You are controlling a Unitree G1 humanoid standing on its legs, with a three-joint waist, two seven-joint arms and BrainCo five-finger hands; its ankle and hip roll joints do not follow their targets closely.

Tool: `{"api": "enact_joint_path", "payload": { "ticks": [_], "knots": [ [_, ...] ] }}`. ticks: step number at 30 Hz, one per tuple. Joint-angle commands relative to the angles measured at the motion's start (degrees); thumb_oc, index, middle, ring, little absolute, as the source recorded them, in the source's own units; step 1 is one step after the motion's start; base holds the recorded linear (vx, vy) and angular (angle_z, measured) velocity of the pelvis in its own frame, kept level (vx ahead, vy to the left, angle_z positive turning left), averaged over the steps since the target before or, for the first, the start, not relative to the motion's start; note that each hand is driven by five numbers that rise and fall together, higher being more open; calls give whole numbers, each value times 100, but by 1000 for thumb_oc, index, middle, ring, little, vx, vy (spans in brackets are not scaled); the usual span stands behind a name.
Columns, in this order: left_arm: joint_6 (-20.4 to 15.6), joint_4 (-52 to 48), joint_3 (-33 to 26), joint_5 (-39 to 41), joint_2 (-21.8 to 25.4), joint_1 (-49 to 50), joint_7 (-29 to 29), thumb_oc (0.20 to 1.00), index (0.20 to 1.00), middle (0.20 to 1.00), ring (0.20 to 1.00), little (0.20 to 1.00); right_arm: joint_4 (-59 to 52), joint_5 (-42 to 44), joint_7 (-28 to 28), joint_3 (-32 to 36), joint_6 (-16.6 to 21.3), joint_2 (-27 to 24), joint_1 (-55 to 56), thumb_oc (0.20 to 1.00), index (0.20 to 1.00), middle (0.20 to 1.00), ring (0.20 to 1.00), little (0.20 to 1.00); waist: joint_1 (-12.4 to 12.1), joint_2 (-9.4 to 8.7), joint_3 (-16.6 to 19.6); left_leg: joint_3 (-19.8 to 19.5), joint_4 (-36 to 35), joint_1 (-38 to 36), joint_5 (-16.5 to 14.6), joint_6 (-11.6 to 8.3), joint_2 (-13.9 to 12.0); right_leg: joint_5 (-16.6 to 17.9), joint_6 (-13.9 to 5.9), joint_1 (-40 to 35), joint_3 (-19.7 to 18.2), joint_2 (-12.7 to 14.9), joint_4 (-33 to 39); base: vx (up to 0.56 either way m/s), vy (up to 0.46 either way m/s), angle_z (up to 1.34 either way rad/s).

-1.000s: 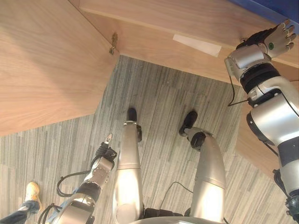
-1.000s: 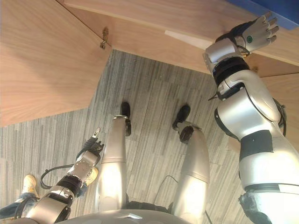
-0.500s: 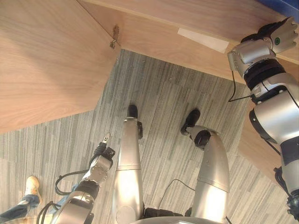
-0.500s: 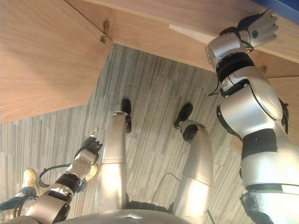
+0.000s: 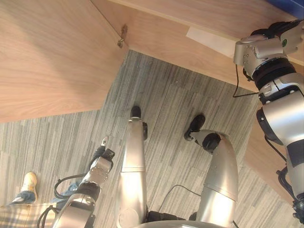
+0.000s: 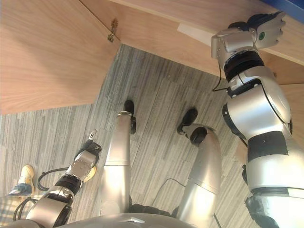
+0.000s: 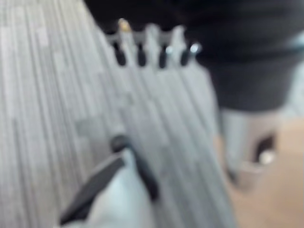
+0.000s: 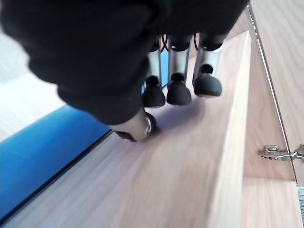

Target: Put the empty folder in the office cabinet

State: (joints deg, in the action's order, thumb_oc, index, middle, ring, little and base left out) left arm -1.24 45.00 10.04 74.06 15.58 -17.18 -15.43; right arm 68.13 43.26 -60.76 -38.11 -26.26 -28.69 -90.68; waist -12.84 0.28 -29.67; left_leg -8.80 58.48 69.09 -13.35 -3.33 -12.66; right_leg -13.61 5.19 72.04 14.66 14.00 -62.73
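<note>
The blue folder [image 8: 42, 152] lies flat on the wooden cabinet shelf [image 8: 175, 180]; one corner of it shows at the top right [image 5: 290, 3]. My right hand [image 6: 266, 31] is raised over that shelf beside the folder. Its fingers [image 8: 173, 90] have just closed with their tips on the wood, a short way from the folder's edge, and hold nothing. My left hand [image 5: 102, 159] hangs low over the carpet with straight fingers [image 7: 152, 45], empty.
The cabinet's left door [image 5: 47, 57] stands swung open, its hinge [image 5: 122, 37] at the inner corner. A second wooden door panel [image 5: 259, 156] stands at the right. A person's shoe [image 5: 29, 181] and a plaid cloth [image 5: 19, 216] are at the lower left.
The camera has shifted a little. My right hand has turned more edge-on above the shelf. Plaid cloth has come into the lower left corner. The left hand still hangs.
</note>
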Motion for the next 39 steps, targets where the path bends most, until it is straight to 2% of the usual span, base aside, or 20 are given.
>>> {"api": "enact_joint_path", "payload": {
  "ticks": [1,2,3,4,5,7,12,14,15,19,24,25,26,27,30,31,32,33,35,39],
  "knots": [
    [126,239,35,91,77,234,64,1000,1000,1000,1000,1000,119,-997,-246,-241,136,-392,-111,200,200,200,200,200,10,335,-12,-50,310,400,479,444,77,-492,-138,-493,-37,-21,-482,30,-62,1],
    [151,256,17,43,89,252,92,1000,1000,1000,1000,1000,113,-1290,-138,-267,294,-449,-112,200,200,200,200,200,5,321,-12,-64,344,435,443,466,88,-510,-129,-475,-15,-13,-517,13,-46,-1],
    [151,256,17,43,89,252,92,1000,1000,1000,1000,1000,113,-1290,-138,-267,294,-449,-112,200,200,200,200,200,5,321,-12,-64,344,435,443,466,88,-510,-129,-475,-15,-13,-517,0,-65,-4],
    [137,317,52,81,160,264,200,1000,1000,1000,1000,1000,52,-1844,39,-328,117,-470,-213,200,200,200,200,200,9,287,-12,-78,391,484,465,446,88,-483,-133,-464,18,-16,-506,-10,-60,1],
    [89,335,98,116,181,260,229,1000,1000,1000,1000,1000,-31,-1550,31,-405,174,-457,-258,200,200,200,200,200,-5,282,-12,-105,425,533,495,448,99,-465,-125,-442,28,-26,-489,-13,-60,3],
    [-35,369,113,163,213,277,211,1000,1000,1000,1000,1000,-124,-1626,-59,-584,169,-402,-344,200,200,200,200,200,-19,298,-12,-89,438,520,428,487,94,-451,-135,-459,73,22,-451,-27,-14,3],
    [51,399,67,134,270,350,431,1000,1000,1000,1000,1000,-95,-1750,86,-631,113,-407,-387,200,200,200,200,200,-42,371,-12,-46,482,527,406,467,33,-437,-173,-411,28,141,-499,-34,23,1],
    [60,411,120,152,269,353,510,1000,1000,1000,1000,1000,-78,-1756,240,-628,73,-384,-384,200,200,200,200,200,-43,393,-12,-50,498,556,485,447,40,-446,-137,-399,12,106,-499,-42,27,-1],
    [52,402,170,207,277,323,529,1000,1000,1000,1000,1000,-88,-1749,138,-640,47,-349,-373,200,200,200,200,200,-40,406,-12,-50,501,561,533,438,43,-418,-133,-396,5,98,-468,-37,17,-1],
    [96,391,202,227,253,250,482,1000,1000,1000,1000,1000,-62,-1800,91,-609,98,-271,-334,200,200,200,200,200,-42,428,-12,-31,391,533,516,453,34,-341,-167,-424,14,123,-324,-78,52,0],
    [167,370,237,100,282,230,586,1000,1000,1000,1000,1000,-101,-1892,325,-602,120,-159,-368,200,200,200,200,200,-62,418,-12,-17,362,549,523,437,43,-227,-211,-449,57,123,-165,-67,30,-2],
    [157,342,266,67,266,227,656,1000,1000,1000,1000,1000,-163,-1665,260,-638,145,-112,-372,200,200,200,200,200,-62,407,-12,-7,309,541,571,415,39,-174,-216,-479,88,81,-39,-150,58,7],
    [138,327,304,50,258,240,703,1000,1000,1000,1000,1000,-175,-1693,355,-612,269,-90,-328,335,335,335,335,335,-55,399,-12,4,275,507,563,406,46,-137,-233,-508,94,58,48,-161,76,13],
    [132,309,321,-17,245,253,754,1000,1000,1000,1000,1000,-188,-1738,330,-589,350,-77,-292,1000,1000,1000,1000,1000,-56,392,-12,28,240,462,558,405,50,-99,-245,-549,101,35,133,-148,73,8],
    [-18,271,370,-186,215,303,890,1000,1000,1000,1000,1000,-331,-1707,929,-496,832,29,-92,1000,1000,1000,1000,1000,-26,369,-12,160,129,281,579,376,17,46,-284,-741,123,-79,490,-148,80,-1],
    [-18,271,370,-186,215,303,890,1000,1000,1000,1000,1000,-331,-1707,929,-496,832,29,-92,1000,1000,1000,1000,1000,-26,369,-12,160,129,281,579,376,17,46,-284,-741,123,-79,490,-117,92,-8],
    [-101,246,401,-207,205,312,931,1000,1000,1000,1000,1000,-435,-1904,1052,-474,953,97,-21,1000,1000,1000,1000,1000,1,360,-12,205,100,226,591,363,3,81,-288,-805,118,-117,603,-173,136,-9],
    [-195,174,384,-397,150,331,1035,1000,1000,1000,1000,1000,-657,-2334,1508,-406,1123,174,204,1000,1000,1000,1000,1000,40,323,-12,286,96,94,544,359,-4,192,-351,-923,105,-155,793,-253,212,-11],
    [-424,101,456,-511,65,317,1104,1000,1000,1000,1000,1000,-982,-2313,1800,-426,1418,382,488,1000,1000,1000,1000,1000,99,283,-12,382,74,-92,506,350,-29,362,-410,-1117,49,-187,1170,-233,207,-15],
    [-798,-176,530,-712,-45,227,972,1000,1000,1000,1000,1000,-1569,-2963,2363,-360,1608,711,964,1000,1000,1000,1000,1000,233,202,-12,623,-20,-485,356,366,-22,726,-569,-1424,-124,-192,1802,-187,211,-30]
  ]
}}
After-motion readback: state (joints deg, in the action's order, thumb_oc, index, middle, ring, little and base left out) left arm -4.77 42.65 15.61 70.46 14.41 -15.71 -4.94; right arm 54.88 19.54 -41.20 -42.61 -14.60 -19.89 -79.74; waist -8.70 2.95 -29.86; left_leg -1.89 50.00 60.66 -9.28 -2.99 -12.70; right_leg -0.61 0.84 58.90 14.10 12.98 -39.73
